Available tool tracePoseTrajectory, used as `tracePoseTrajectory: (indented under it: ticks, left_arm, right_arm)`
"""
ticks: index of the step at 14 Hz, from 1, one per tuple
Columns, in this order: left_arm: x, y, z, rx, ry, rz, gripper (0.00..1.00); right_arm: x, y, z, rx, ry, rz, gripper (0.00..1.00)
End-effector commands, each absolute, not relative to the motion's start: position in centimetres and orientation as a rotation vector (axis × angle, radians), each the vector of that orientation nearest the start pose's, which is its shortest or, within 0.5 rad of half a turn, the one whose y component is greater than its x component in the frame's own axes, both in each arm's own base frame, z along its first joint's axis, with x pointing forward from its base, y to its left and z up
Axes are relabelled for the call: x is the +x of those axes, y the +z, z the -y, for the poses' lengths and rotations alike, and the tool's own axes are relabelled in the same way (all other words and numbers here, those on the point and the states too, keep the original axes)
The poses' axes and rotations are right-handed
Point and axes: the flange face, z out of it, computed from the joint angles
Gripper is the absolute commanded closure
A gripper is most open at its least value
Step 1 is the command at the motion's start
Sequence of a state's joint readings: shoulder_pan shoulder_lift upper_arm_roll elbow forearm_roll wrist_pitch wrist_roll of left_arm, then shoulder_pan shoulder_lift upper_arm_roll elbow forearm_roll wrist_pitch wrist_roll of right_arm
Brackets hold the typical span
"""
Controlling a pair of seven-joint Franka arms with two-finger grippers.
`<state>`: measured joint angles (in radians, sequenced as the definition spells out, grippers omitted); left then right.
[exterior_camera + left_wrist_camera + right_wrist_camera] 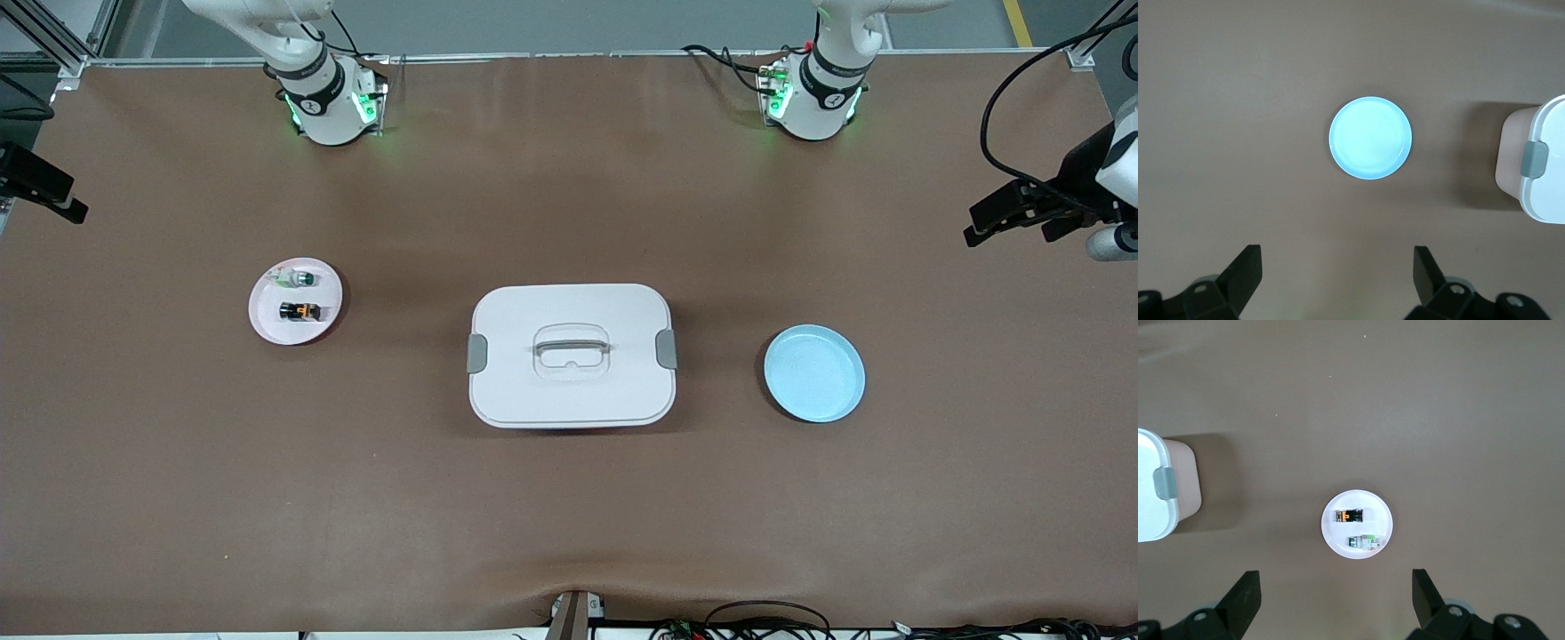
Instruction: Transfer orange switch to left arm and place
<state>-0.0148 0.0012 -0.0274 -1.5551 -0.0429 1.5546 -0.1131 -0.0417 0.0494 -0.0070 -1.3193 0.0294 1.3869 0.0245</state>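
1. The orange switch (300,310) lies on the pink plate (267,324), beside a white-and-green component (294,279).
2. Both end effectors, left (1338,283) and right (1336,603), hang spread, empty.
3. Tiny, probably light and rigid (pinch its black sides).

- The orange switch (300,311), tiny, black with an orange mark, is lying on its side in the pink plate (267,324).
- The box (571,391), white and lidded, is sitting mid-bench, clips closed.

arms (813,98): white shells, black joint bands, green base LEDs, you'll see black cables there
left gripper (1336,273): black fingers, silver screws
right gripper (1335,595): same
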Motion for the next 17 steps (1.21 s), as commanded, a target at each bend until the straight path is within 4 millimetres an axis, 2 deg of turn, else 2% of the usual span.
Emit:
tracePoseTrajectory:
  ticks: [1,13,17]
  left_arm:
    - [55.18,63.42,2.82,-3.197,0.004,0.091,0.00]
    - [55.19,63.49,2.72,-3.196,0.001,0.086,0.00]
    - [55.19,63.49,2.82,-3.197,0.001,0.084,0.00]
  right_arm:
    - [54.19,70.28,2.38,-3.084,-0.042,-0.082,0.00]
    - [54.33,70.14,2.64,-3.083,-0.043,-0.087,0.00]
    - [54.47,69.87,3.26,-3.092,-0.040,-0.104,0.00]
